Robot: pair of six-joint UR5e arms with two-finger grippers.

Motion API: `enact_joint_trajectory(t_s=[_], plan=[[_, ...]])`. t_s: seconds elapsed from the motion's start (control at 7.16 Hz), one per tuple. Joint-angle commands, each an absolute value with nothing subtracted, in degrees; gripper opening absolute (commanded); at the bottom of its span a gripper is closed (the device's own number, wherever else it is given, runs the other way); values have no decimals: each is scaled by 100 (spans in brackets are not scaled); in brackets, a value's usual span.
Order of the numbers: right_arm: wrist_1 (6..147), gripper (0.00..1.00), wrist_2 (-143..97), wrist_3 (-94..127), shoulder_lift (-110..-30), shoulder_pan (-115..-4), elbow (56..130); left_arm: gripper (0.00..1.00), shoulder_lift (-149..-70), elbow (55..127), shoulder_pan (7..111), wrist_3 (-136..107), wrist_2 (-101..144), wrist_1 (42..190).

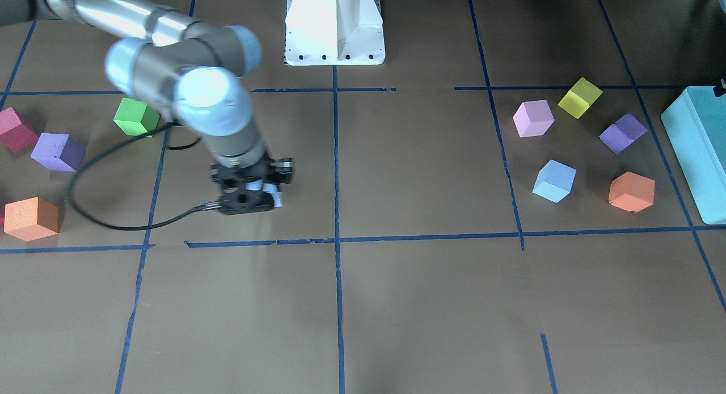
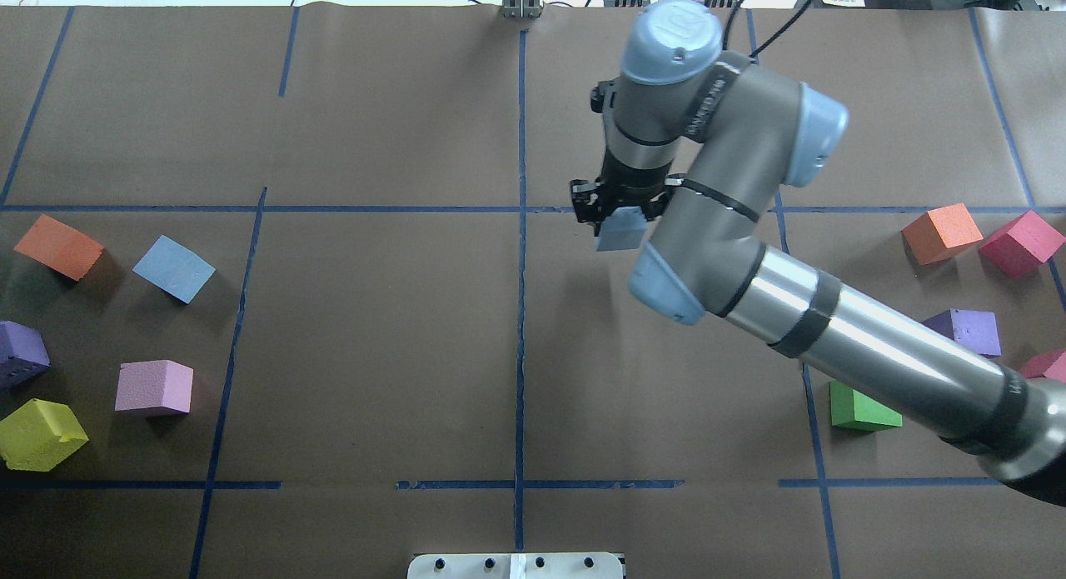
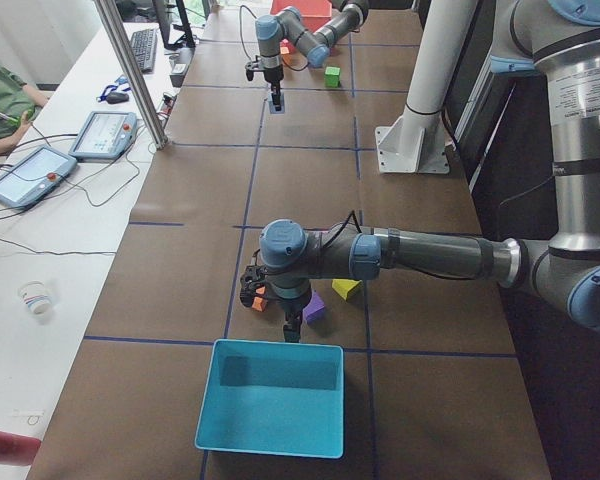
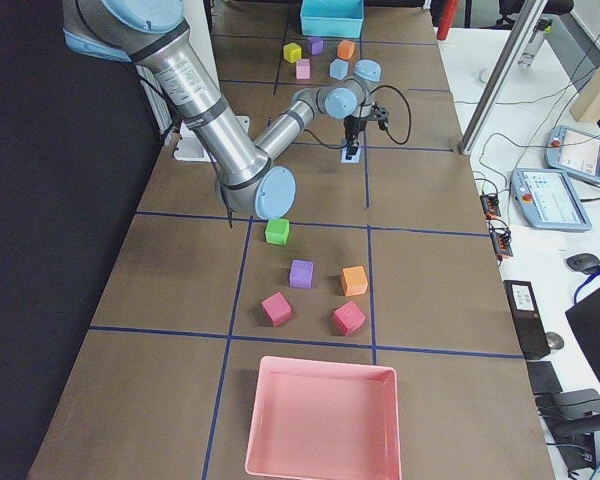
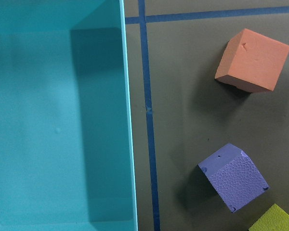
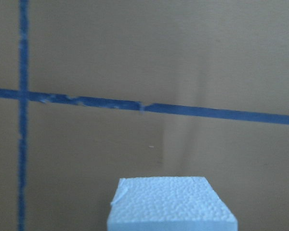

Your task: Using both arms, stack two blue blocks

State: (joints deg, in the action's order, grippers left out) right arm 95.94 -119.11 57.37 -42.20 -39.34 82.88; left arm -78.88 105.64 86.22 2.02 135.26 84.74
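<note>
My right gripper (image 2: 620,219) is shut on a pale blue block (image 2: 620,234) and holds it over the brown table near the centre line. That block fills the bottom of the right wrist view (image 6: 171,204). In the front view the right gripper (image 1: 253,198) points straight down. The other blue block (image 1: 554,181) lies on the table on the robot's left side, and also shows in the overhead view (image 2: 173,268). My left gripper (image 3: 285,322) shows only in the left side view, low beside the teal box (image 3: 270,400); I cannot tell whether it is open or shut.
Around the free blue block lie orange (image 2: 58,246), purple (image 2: 21,354), pink (image 2: 154,387) and yellow (image 2: 40,433) cubes. On the right side lie green (image 2: 862,411), orange (image 2: 941,233), magenta (image 2: 1020,242) and purple (image 2: 966,331) cubes. A pink tray (image 4: 320,420) stands beyond them.
</note>
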Motion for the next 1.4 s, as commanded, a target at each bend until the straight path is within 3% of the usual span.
enact_joint_trajectory(t_s=[0.0, 0.28, 0.56, 0.84, 1.26], plan=[[8944, 48, -11506, 6833, -3377, -3438, 7186, 100, -7884, 10564, 8631, 202, 13526, 8473], [8578, 55, -11285, 6970, -3252, -3244, 6733, 100, -7884, 10564, 8631, 193, 13535, 8473], [8578, 99, -11285, 6917, -3296, -3208, 6732, 100, -7884, 10573, 8631, 193, 13544, 8473], [8578, 99, -11294, 6847, -3252, -3225, 6767, 100, -7884, 10573, 8631, 193, 13544, 8473], [9365, 99, -11521, 6821, -3296, -3751, 7695, 100, -7884, 10582, 8631, 202, 13535, 8490]])
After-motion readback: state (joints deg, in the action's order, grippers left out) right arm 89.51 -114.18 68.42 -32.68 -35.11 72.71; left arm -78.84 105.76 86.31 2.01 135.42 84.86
